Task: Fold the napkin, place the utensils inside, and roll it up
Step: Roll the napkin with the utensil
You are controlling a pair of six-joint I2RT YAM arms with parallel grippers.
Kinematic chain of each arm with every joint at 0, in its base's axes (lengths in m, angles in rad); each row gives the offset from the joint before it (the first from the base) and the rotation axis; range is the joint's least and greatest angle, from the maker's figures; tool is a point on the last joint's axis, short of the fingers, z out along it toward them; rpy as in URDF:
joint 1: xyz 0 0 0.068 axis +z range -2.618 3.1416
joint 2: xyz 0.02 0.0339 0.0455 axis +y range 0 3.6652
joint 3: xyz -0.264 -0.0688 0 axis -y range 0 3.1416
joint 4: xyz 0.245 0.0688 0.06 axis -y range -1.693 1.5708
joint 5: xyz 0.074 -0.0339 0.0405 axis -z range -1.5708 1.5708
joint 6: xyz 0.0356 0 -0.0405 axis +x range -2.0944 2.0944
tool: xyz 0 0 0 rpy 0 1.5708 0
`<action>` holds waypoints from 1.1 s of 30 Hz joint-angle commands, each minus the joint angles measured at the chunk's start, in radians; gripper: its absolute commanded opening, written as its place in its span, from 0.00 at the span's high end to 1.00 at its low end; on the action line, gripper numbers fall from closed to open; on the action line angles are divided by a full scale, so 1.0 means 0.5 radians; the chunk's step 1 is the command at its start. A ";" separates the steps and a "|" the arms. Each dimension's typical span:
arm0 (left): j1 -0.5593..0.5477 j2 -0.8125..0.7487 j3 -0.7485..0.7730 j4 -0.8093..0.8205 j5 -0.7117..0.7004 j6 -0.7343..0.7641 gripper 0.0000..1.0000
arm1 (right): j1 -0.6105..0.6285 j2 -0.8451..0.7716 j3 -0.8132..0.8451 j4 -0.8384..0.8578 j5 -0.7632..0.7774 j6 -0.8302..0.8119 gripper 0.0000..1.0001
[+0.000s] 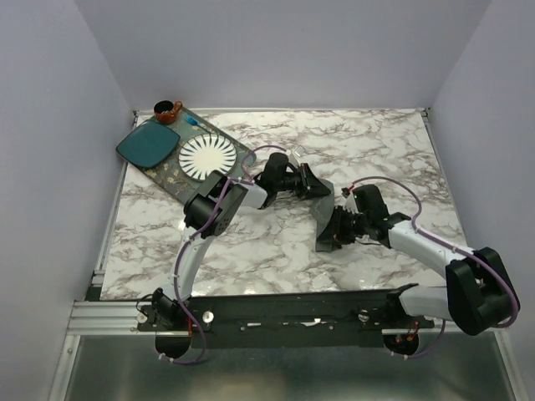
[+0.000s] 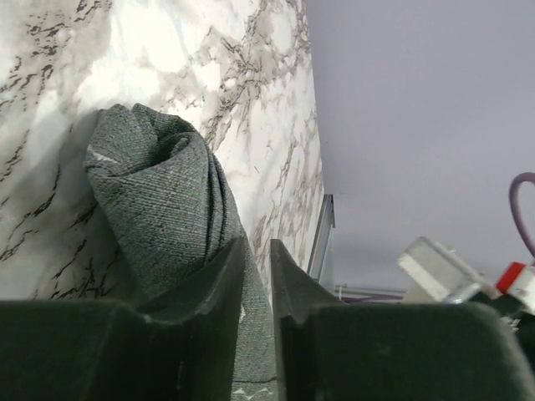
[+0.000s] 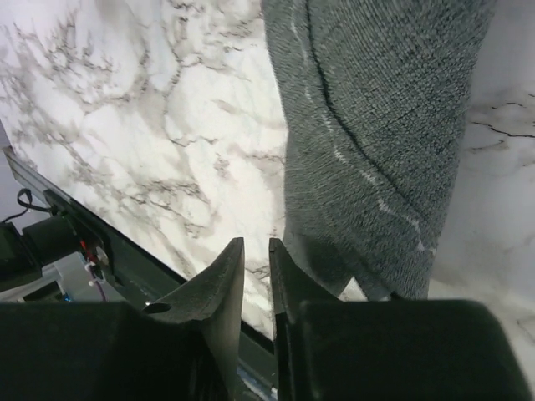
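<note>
The dark grey napkin (image 1: 323,219) lies rolled into a narrow bundle on the marble table, between my two grippers. My left gripper (image 1: 314,187) is at the roll's far end. In the left wrist view its jaws (image 2: 257,251) are nearly together, and the napkin (image 2: 167,192) runs under them and shows through the slit. My right gripper (image 1: 334,232) is at the roll's near end. In the right wrist view it (image 3: 256,251) is shut and empty, just left of the napkin (image 3: 384,125). The utensils are out of view.
At the back left a patterned tray (image 1: 171,177) holds a white ribbed plate (image 1: 206,156) and a teal square plate (image 1: 147,144). A brown cup (image 1: 166,110) stands behind them. The table's front rail (image 3: 84,242) runs close to my right gripper.
</note>
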 commanded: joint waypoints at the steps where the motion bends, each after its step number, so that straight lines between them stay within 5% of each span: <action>1: 0.027 -0.061 -0.005 -0.127 0.008 0.037 0.67 | 0.006 -0.109 0.264 -0.283 0.175 -0.054 0.70; 9: 0.077 -0.168 0.032 -0.179 0.063 0.022 0.51 | -0.079 -0.017 0.559 -0.529 0.436 -0.225 0.54; 23: 0.147 -0.481 0.008 -0.443 0.020 0.178 0.48 | -0.147 0.216 0.722 -0.508 0.357 -0.274 0.41; 26: 0.150 -0.650 -0.069 -0.789 -0.093 0.438 0.52 | -0.147 0.213 0.722 -0.508 0.393 -0.278 0.35; 33: 0.147 -0.948 -0.293 -1.332 -0.431 0.819 0.90 | -0.181 0.238 0.752 -0.517 0.393 -0.281 0.32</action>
